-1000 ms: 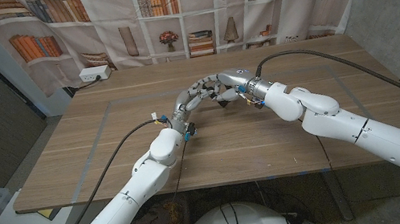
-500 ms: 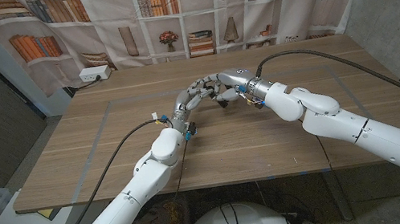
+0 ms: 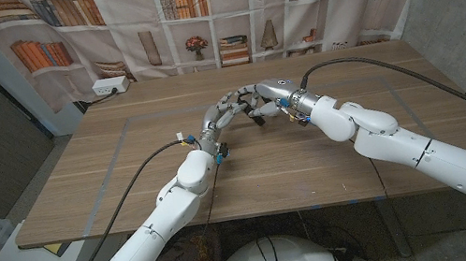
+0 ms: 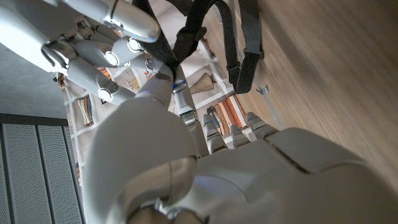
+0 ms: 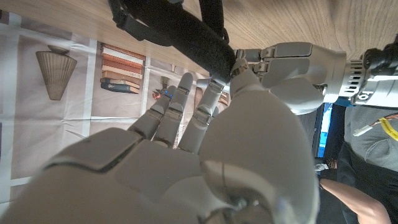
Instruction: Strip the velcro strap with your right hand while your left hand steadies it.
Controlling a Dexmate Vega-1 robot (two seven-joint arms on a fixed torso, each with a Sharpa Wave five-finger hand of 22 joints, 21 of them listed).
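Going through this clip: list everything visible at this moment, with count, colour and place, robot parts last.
Velcro strap: one, black, held between both hands above mid-table.
Wooden table: one, brown, under the arms.
Power strip: one, white, at the table's far left corner.
Bookshelf-print backdrop: one, beige, behind the table.
Black cables: two, along the arms.
Left hand: one, grey, holds the strap.
Right hand: one, white, grips the strap.
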